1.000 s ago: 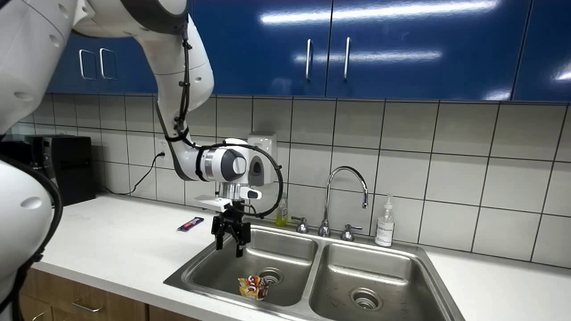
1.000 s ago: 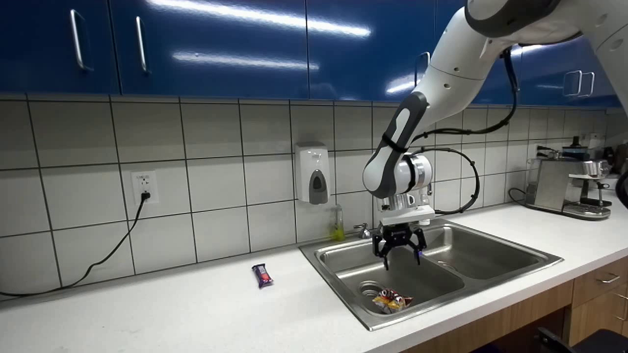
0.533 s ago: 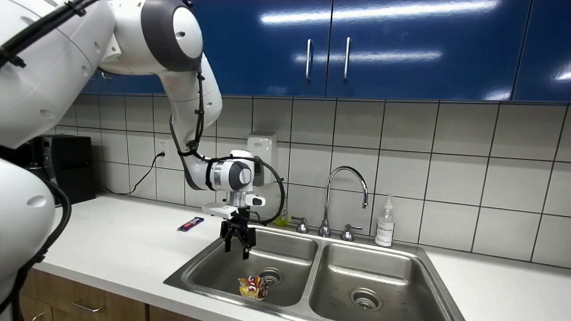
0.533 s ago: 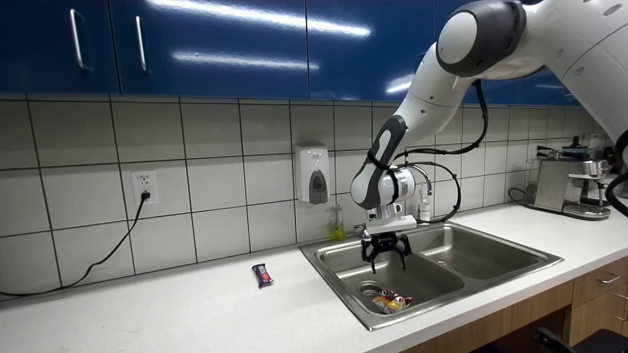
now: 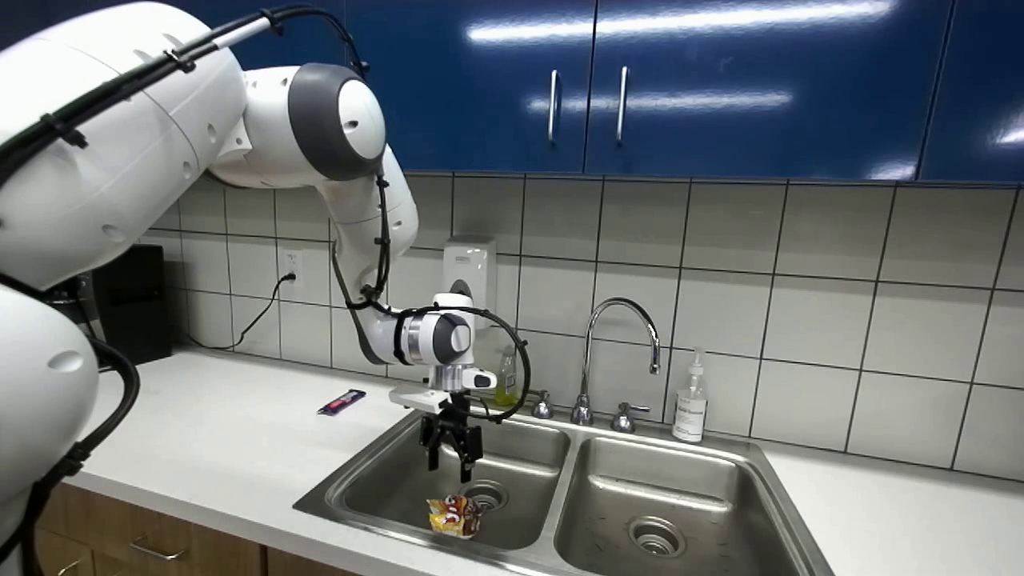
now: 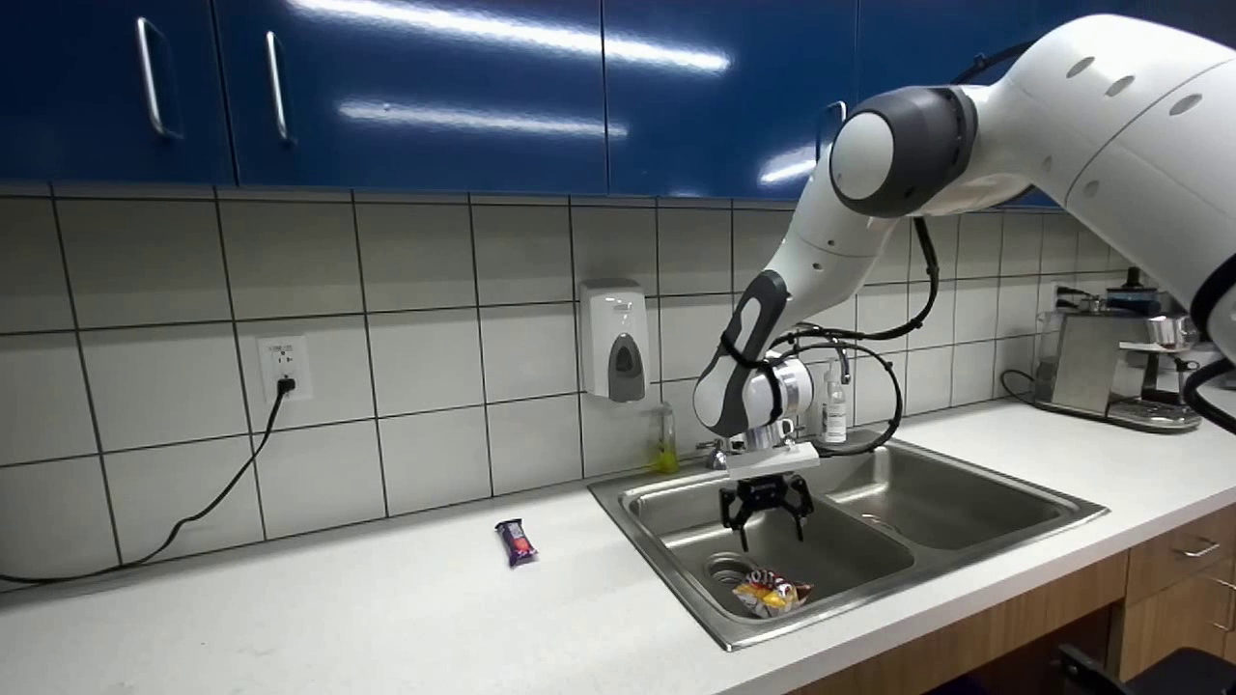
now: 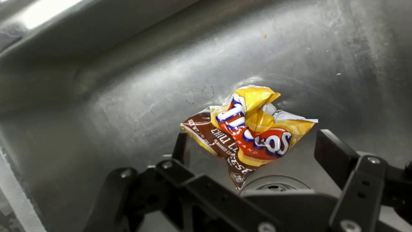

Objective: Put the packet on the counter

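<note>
Near the front edge of the counter [image 5: 224,448], one packet [image 7: 251,138] lies in one of two sink basins [image 5: 384,492], creases hiding some lettering. Above hangs the gripper [image 6: 772,541], jaws wide apart. At the back edge stand two bottles [image 5: 690,408]; in an exterior view the arm [image 5: 268,136] partly covers one dispenser [image 5: 470,262].

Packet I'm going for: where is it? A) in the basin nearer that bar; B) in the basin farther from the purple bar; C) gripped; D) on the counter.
A: in both exterior views the packet sits by the drain of the basin nearer the purple bar.
</note>
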### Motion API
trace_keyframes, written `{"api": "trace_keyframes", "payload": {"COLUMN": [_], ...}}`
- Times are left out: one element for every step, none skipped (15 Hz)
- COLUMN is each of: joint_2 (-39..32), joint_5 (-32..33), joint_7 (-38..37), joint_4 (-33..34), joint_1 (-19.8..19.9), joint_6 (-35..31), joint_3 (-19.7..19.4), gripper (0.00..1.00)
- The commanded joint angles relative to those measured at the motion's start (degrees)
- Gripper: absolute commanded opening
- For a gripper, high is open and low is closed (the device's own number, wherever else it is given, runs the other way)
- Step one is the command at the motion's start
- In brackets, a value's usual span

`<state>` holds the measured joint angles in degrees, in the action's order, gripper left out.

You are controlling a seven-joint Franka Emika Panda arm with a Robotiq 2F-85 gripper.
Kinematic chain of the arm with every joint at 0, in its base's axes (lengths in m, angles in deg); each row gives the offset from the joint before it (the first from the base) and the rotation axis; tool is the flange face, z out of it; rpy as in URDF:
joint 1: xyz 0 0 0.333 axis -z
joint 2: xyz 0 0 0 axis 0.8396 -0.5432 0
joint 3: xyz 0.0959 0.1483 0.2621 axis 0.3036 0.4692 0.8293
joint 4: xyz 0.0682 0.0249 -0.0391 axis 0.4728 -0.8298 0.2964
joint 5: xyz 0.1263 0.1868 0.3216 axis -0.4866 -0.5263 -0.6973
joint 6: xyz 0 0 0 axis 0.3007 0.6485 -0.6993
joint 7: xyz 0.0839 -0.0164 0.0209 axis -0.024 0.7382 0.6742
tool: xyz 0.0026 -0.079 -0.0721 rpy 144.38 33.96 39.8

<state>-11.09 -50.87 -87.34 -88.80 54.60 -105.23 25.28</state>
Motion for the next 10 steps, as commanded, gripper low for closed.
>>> {"api": "trace_keyframes", "payload": {"joint_2": [-4.1,-5.0,-5.9,-6.7,-7.5,-8.3,-9.1,-9.8,-10.5,-11.1], "joint_5": [1.0,1.1,1.3,1.5,1.7,1.9,2.1,2.0,2.1,2.3], "joint_7": [3.3,4.0,4.7,5.6,6.0,6.5,6.4,6.5,6.6,6.3], "joint_4": [5.3,6.1,6.9,7.5,8.2,8.8,9.5,10.1,10.7,11.2], "joint_1": [0.0,0.0,0.0,0.0,-0.1,-0.1,-0.3,-0.1,-0.1,-0.2], "joint_6": [3.4,3.6,3.7,3.6,3.5,3.6,3.4,3.4,3.3,3.0], "joint_3": [0.1,0.2,0.1,0.2,0.0,-0.1,-0.4,-0.4,-0.4,-0.7], "gripper": [1.00,1.00,1.00,1.00,1.00,1.00,1.00,1.00,1.00,1.00]}}
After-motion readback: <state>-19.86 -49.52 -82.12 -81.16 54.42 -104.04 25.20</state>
